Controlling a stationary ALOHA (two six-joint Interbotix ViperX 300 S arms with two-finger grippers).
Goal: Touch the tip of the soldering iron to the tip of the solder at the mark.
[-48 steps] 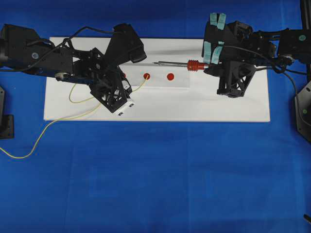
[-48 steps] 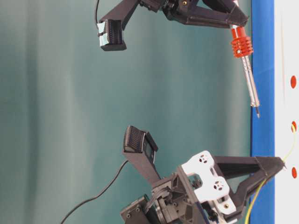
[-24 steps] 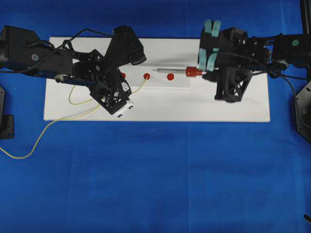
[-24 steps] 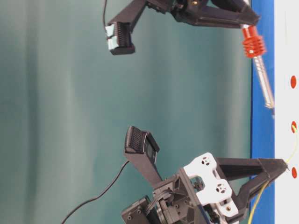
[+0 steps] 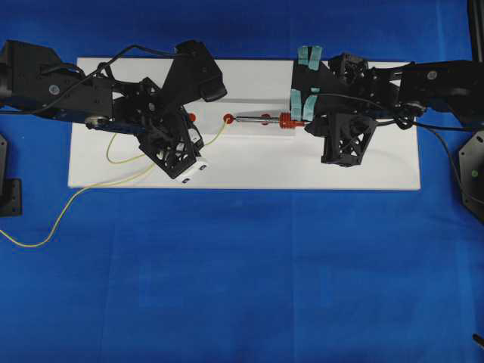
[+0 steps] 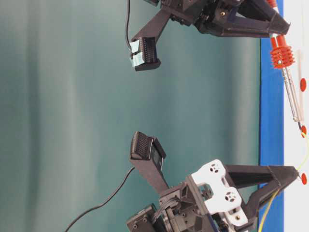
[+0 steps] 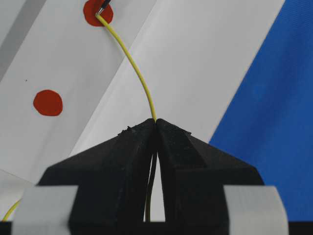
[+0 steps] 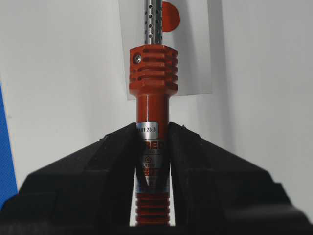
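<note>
My right gripper [image 5: 302, 119] is shut on the red-orange handle of the soldering iron [image 5: 265, 119]; the handle also shows in the right wrist view [image 8: 152, 73] and in the table-level view [image 6: 282, 53]. The iron's silver shaft points left, and its dark tip meets the middle red mark [image 5: 228, 119]. My left gripper [image 5: 198, 141] is shut on the thin yellow solder [image 5: 215, 136]. In the left wrist view the solder [image 7: 137, 73] curves up from the jaws to the red mark [image 7: 98, 12], where its end touches the iron's tip [image 7: 104, 6].
The white board [image 5: 242, 170] lies on the blue cloth. Two other red marks sit on it, one [image 5: 192, 116] left of the middle mark and one [image 5: 265, 116] under the iron's shaft. The solder's loose length [image 5: 45, 234] trails off the board to the front left.
My right gripper has moved left and down with the soldering iron, bringing its tip from above the board to the middle red mark at the solder's end. The left gripper has stayed put.
</note>
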